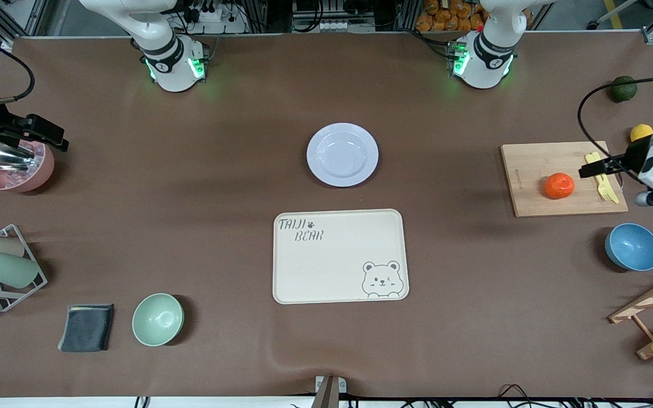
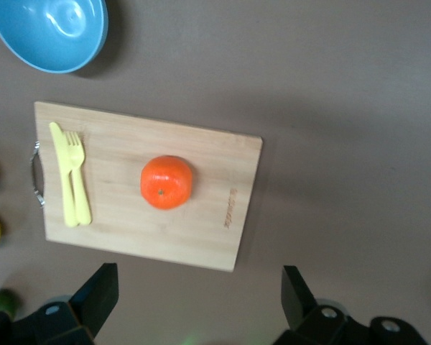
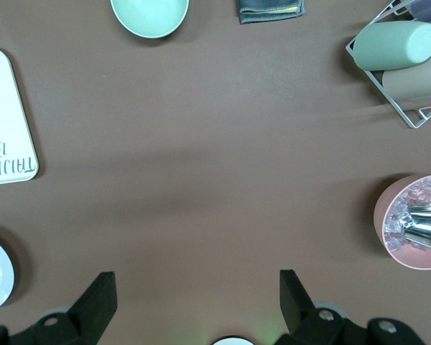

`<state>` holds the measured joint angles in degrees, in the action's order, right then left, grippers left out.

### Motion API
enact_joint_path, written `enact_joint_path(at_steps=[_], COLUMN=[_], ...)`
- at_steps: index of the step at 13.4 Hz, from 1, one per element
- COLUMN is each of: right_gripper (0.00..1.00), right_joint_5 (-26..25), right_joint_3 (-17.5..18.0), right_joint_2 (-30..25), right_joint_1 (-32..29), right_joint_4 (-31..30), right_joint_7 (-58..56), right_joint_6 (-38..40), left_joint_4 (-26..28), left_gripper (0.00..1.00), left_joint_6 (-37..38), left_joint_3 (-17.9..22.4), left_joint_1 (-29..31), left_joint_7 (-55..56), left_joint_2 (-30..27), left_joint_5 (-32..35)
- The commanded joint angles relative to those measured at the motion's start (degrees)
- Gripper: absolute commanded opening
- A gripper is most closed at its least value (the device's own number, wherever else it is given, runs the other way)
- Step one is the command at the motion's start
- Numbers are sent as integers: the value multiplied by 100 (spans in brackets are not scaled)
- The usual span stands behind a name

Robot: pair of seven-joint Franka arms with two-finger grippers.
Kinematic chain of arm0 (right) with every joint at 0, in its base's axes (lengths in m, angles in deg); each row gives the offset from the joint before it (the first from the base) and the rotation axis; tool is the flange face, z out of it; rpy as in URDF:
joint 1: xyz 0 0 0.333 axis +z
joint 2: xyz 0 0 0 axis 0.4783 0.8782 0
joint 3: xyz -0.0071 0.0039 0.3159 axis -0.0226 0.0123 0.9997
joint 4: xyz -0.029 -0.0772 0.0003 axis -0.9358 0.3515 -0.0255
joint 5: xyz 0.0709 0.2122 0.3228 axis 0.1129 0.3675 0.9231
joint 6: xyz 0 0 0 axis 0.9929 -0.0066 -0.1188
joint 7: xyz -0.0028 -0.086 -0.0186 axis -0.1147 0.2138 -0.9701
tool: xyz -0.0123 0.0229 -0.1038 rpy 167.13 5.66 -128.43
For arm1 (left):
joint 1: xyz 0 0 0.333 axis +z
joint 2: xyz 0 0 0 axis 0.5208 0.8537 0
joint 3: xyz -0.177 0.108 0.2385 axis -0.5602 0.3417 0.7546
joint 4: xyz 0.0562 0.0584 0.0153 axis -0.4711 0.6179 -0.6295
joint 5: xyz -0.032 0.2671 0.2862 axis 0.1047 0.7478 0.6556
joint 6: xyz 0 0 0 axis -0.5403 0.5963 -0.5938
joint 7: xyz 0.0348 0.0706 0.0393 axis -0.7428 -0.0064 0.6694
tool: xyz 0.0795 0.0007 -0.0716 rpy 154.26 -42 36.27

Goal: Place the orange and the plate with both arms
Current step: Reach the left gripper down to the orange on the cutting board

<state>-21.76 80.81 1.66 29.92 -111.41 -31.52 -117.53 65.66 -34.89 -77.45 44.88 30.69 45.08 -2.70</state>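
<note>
Orange (image 2: 166,182) under wide-open left claw (image 2: 197,302)

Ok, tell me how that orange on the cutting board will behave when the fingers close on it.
The orange is round and sits loose on the flat wooden cutting board, so a nudge would probably set it rolling. Its skin looks smooth and shiny, so it may slip between hard fingers. It is small, so likely light; a gentle squeeze seems wise.

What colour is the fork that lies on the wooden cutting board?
The fork is pale yellow, lying beside the orange on the cutting board; the left wrist view shows it best.
</note>
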Motion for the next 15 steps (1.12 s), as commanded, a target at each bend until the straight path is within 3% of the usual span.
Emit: enact_joint_path(at_steps=[1,6,10,15], right_gripper=[100,100,100,100], right_joint_5=[58,58,58,58], right_joint_3=[7,7,7,7], right_joint_2=[-63,-63,-63,-54], right_joint_1=[-11,-11,-11,-11], right_joint_4=[28,28,28,28], right_joint_7=[3,3,12,12], right_joint_6=[83,74,74,74], left_joint_4=[893,964,1149,1149], left_gripper=[100,100,100,100], left_joint_6=[-759,-1296,-1981,-2228], left_joint_3=[-47,-47,-47,-47], left_joint_1=[214,452,636,637], left_joint_7=[-48,-48,-48,-48], left_joint_2=[-153,761,1130,1456], left_joint_5=[307,589,598,694])
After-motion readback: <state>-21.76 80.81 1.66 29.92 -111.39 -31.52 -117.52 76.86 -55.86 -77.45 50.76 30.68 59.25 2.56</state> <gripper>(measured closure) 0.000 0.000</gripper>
